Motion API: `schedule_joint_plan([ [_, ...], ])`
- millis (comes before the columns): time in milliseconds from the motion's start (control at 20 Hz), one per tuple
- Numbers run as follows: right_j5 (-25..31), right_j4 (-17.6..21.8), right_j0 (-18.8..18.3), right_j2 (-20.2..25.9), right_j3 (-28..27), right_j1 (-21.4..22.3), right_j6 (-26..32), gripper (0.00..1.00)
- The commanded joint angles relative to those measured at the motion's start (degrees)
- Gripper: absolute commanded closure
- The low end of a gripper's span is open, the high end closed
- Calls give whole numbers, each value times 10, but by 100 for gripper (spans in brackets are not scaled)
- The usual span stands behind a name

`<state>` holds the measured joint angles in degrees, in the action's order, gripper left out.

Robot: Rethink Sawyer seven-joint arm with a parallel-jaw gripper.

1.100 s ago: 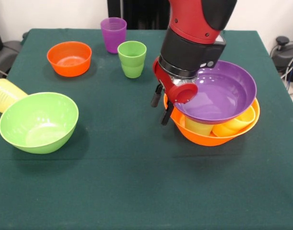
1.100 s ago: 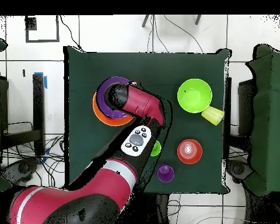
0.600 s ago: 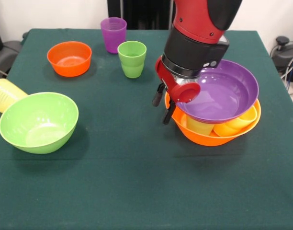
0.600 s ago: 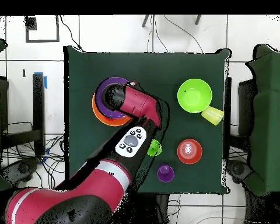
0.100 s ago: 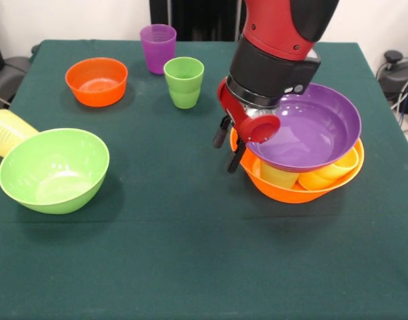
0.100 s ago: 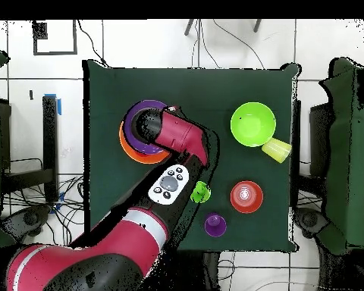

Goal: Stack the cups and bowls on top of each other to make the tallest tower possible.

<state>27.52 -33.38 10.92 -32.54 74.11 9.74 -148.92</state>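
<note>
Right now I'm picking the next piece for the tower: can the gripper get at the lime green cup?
Probably yes. The lime green cup stands upright, apart from the purple cup, with bare cloth between it and the gripper.

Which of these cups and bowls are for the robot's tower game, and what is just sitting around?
For the tower:
wide purple plastic bowl
large orange plastic bowl under it
yellow cups inside
lime green bowl
small orange bowl
purple cup
lime green cup
pale yellow cup

Just there:
green tablecloth
cables
</note>
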Motion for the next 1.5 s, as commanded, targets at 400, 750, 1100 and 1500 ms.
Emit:
schedule_joint_plan([
  [400,29,0,-16,74,26,12,-69,0],
  [750,42,16,-36,86,40,38,-27,0],
  [1100,61,33,-57,96,58,70,5,0],
  [1500,73,46,-65,101,65,87,12,0],
])
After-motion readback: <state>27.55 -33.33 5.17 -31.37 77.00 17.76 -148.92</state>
